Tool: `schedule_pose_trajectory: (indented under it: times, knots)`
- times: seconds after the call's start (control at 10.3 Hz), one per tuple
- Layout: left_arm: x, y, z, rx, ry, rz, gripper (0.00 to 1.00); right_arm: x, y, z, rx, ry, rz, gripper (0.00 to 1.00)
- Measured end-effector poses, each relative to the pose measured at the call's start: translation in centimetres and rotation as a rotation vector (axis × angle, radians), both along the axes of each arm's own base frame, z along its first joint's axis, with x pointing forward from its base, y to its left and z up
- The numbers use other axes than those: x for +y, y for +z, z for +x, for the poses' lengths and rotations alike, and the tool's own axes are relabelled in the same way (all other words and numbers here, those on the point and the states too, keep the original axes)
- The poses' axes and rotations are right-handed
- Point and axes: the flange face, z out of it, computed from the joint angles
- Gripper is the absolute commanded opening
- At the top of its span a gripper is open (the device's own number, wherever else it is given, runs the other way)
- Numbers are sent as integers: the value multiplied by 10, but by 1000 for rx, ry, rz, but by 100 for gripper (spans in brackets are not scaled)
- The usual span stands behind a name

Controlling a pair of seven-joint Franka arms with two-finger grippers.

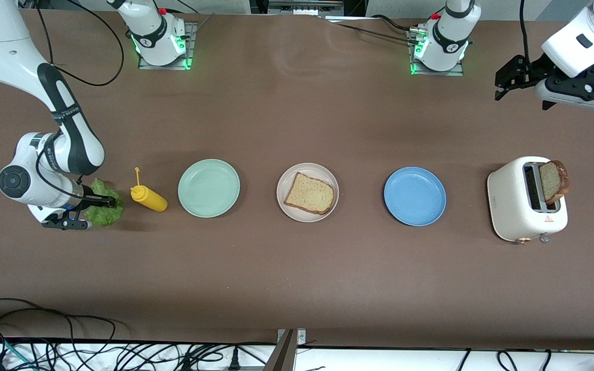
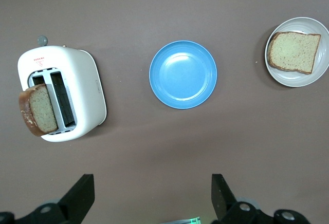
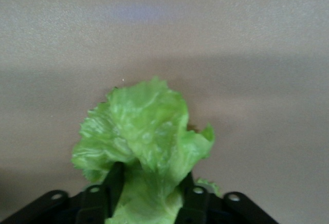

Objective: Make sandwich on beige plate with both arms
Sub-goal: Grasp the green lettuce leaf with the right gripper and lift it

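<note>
The beige plate (image 1: 324, 175) (image 2: 288, 79) lies mid-table with one slice of toast (image 1: 310, 194) (image 2: 294, 52) flat on it. A second slice (image 1: 555, 181) (image 2: 38, 110) stands up out of the white toaster (image 1: 513, 206) (image 2: 85, 90) at the left arm's end. At the right arm's end, the ruffled green lettuce leaf (image 1: 102, 208) (image 3: 146, 131) lies on the table. My right gripper (image 1: 109, 202) (image 3: 150, 185) is down on it, its fingers pressed in on the bunched leaf. My left gripper (image 1: 500, 85) (image 2: 151, 196) waits high over the table at its own end, open and holding nothing.
A yellow squeeze bottle (image 1: 148, 198) lies beside the lettuce. A mint-green plate (image 1: 208, 187) sits between the bottle and the beige plate. A blue plate (image 1: 414, 196) (image 2: 182, 74) sits between the beige plate and the toaster. Cables run along the table edge nearest the front camera.
</note>
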Motion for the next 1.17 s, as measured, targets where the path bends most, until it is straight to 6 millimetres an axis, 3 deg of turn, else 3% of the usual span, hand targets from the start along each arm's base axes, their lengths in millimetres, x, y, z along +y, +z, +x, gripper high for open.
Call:
schedule_pose_trajectory:
  times: [0.39,0.58,0.78,1.07,1.17]
  knots:
    - [0,0,0,0,0,0,100,1,4,1,-6,11,0,0]
    - [0,0,0,0,1,0,100,1,22,10,-39,61,-1,0]
    - [1,0,0,0,2,0,100,12,77,22,-51,119,-9,0]
    - [1,0,0,0,3,0,100,79,203,35,50,198,8,0]
    - [2,0,0,0,3,0,100,105,236,37,52,228,19,0]
